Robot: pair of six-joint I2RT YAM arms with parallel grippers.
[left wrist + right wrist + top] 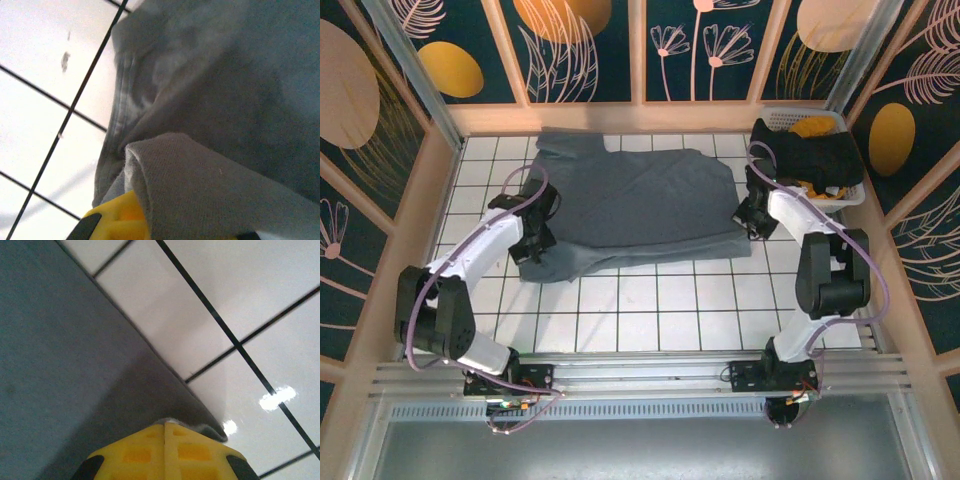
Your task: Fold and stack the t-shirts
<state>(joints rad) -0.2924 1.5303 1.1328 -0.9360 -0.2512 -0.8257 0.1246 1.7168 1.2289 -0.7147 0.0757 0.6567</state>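
- Dark-blue walls [590, 45], painted with pale leaves and orange ovals and framed in light wood, are closing in the table on the left, top and right of the top view.
- The table [650, 310], white tiles with dark grid lines, is carrying everything. A patch of glare is shining on a tile at the lower right of the right wrist view.
- The grey tee [640, 205] is lying spread across the upper middle of the top view, one sleeve reaching toward the upper left and its lower-left corner bunching into folds.
- A metal rail [640, 375] is running along the bottom edge, holding both arm bases.
- The left arm [470, 255] is curving up from the lower left to the tee's left edge. The right arm [820, 260] is rising from the lower right and standing between the tee and the basket.
- The white basket [790, 110] is sitting in the upper right corner against the walls, apart from the grey tee.
- A black tee [820, 155] is draping over the basket's near rim, just beside the right arm.
- A yellow tee [813, 127] is peeking out behind it.
- The left gripper [532, 248] is clamping a fold of the grey tee, with cloth wrapping over its yellow finger [117, 220].
- The right gripper [748, 215] is pressing its fingers [190, 452] together on the tee's right hem, holding it a little off the tile.
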